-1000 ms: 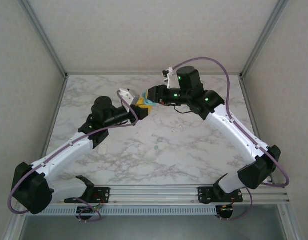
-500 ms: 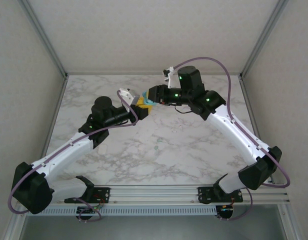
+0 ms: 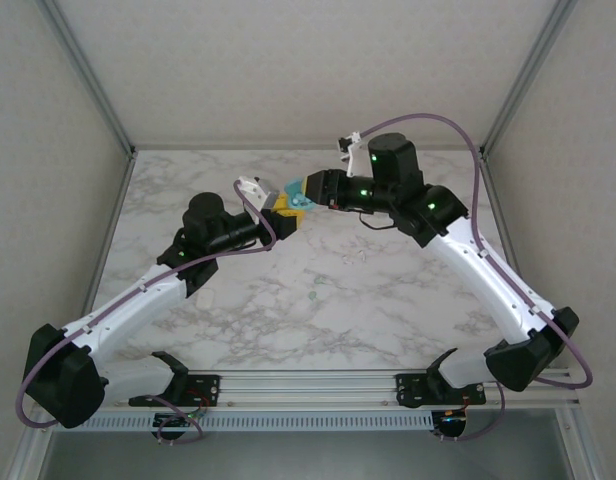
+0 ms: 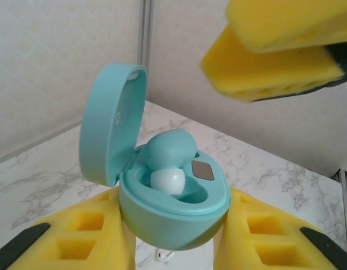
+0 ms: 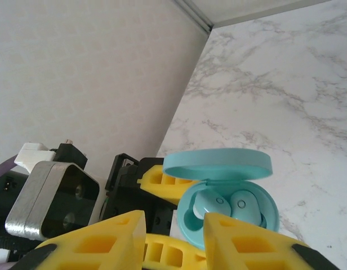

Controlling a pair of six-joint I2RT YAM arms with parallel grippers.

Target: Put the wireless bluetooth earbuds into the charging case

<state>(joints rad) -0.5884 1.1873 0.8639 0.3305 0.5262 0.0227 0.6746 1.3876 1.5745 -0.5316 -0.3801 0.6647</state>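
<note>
- Teal charging case is off the marble table, its lid swung open and standing upright at the hinge.
- Left gripper clamps the case's lower body from both sides, a yellow foam finger pressed against each flank.
- Two teal earbuds sit side by side inside the case's wells; from the left wrist, one of them rises above the rim with a white tip showing.
- Right gripper hovers just above and beside the case's open mouth, not touching it; its yellow fingers stand a little apart with nothing between them.
- From above, the two grippers meet at the case, the left one under it and the right one over it.
- Small pale bits and a teal speck lie on the table, nearer the case than the arm bases; they are too small to identify.
</note>
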